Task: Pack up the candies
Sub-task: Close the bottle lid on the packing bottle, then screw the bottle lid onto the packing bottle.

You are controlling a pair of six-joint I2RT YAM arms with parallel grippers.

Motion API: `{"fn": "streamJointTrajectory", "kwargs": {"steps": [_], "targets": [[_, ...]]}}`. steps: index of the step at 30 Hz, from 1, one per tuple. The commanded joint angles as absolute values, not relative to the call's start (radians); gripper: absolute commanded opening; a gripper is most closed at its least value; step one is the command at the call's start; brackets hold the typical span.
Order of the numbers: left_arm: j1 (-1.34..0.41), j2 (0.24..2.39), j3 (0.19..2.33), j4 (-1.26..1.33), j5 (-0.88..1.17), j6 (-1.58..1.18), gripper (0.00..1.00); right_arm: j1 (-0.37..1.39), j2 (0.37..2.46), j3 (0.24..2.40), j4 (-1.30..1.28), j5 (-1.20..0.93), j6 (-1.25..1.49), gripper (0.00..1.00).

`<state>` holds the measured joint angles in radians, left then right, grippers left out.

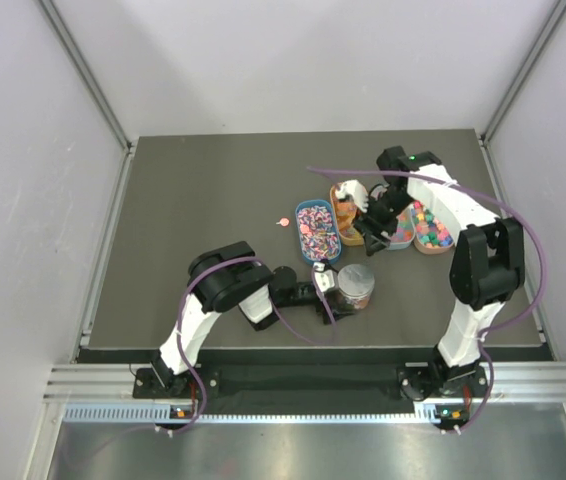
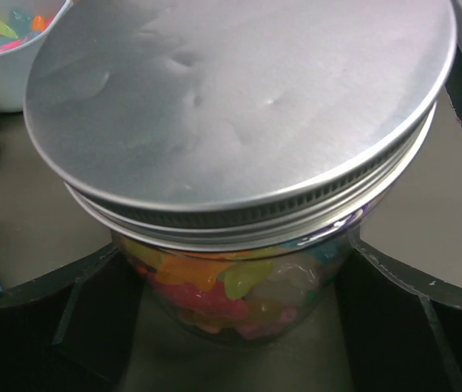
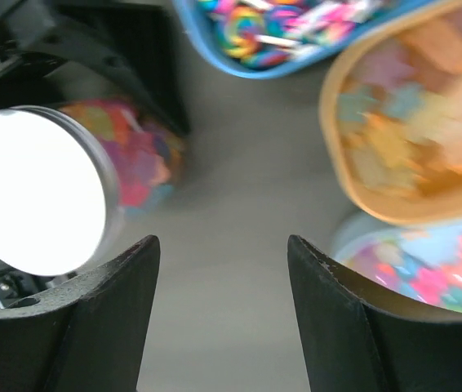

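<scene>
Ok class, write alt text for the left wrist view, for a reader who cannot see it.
A glass jar of mixed-colour candies, topped by a silver metal lid, sits held between the dark fingers of the left tool.

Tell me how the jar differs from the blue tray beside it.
The jar is round, clear and upright; the blue tray is oval, opaque and shallow. The jar has a metal lid on top; the blue tray lies open. Both hold mixed-colour candies.
</scene>
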<state>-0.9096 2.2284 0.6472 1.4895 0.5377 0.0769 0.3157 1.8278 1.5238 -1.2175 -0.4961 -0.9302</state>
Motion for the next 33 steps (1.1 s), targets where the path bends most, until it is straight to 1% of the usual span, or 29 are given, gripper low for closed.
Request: {"fn": "streamJointTrajectory", "kwargs": {"steps": [1,4,8,16,23,29,33], "targets": [[-0.887,2.312,0.591,1.674,0.525,0.163,0.00,0.261,1.821,1.634,-1.223,-0.525,-0.910,0.64],[-0.882,2.312,0.591,1.675,0.526,0.163,0.00,0.262,1.772,1.647,-1.224,-0.531,-0.942,0.65],[-0.877,2.310,0.586,1.677,0.531,0.160,0.00,0.293,1.740,1.640,-1.311,-0.538,-0.989,0.66],[-0.870,2.321,0.604,1.671,0.538,0.143,0.00,0.324,1.664,1.511,-1.344,-0.564,-1.068,0.65],[-0.868,2.319,0.618,1.654,0.558,0.137,0.00,0.363,1.620,1.454,-1.309,-0.558,-1.060,0.66],[-0.868,2.329,0.627,1.649,0.561,0.135,0.00,0.391,1.631,1.442,-1.273,-0.568,-1.046,0.66],[-0.868,2.333,0.632,1.649,0.561,0.135,0.00,0.410,1.629,1.396,-1.224,-0.520,-1.022,0.65]]}}
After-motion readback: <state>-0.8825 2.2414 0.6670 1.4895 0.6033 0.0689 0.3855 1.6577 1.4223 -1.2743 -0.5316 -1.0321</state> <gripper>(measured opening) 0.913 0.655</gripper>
